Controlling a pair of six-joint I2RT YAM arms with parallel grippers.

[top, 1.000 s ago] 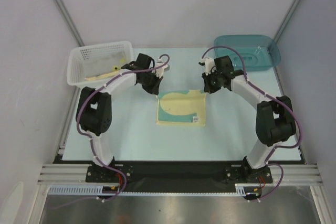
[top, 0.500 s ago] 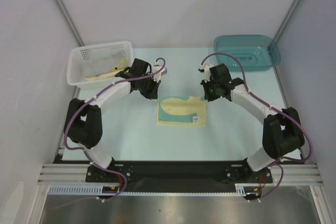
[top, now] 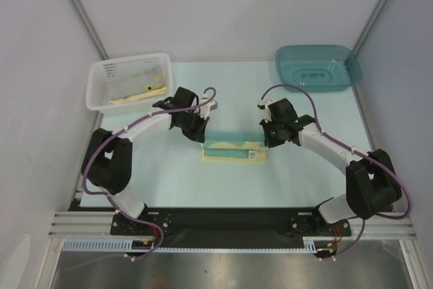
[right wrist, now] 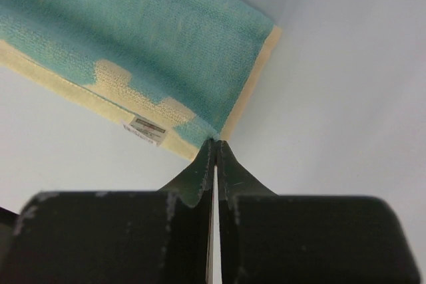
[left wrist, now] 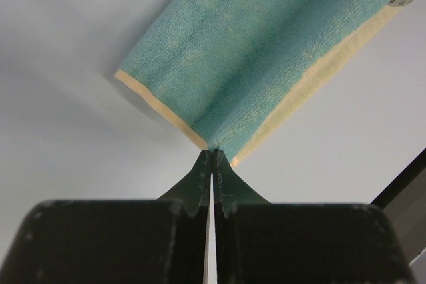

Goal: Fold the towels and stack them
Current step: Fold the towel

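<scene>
A teal and pale yellow towel (top: 233, 148) lies on the table's middle, its far half drawn over toward the near edge. My left gripper (top: 201, 135) is shut on the towel's left corner; in the left wrist view the towel (left wrist: 266, 44) hangs from the pinched tips (left wrist: 212, 153). My right gripper (top: 268, 139) is shut on the right corner; in the right wrist view the towel (right wrist: 146, 44) with its white label shows above the closed tips (right wrist: 214, 143). More towels (top: 135, 89) lie in the white basket (top: 95, 86).
The white basket stands at the back left. A teal plastic bin (top: 318, 65) stands at the back right. Grey walls enclose the table on three sides.
Both grippers have moved toward the near edge, pulling the towel's far edge over itself. The towel now shows as a narrower band with its teal side up.
</scene>
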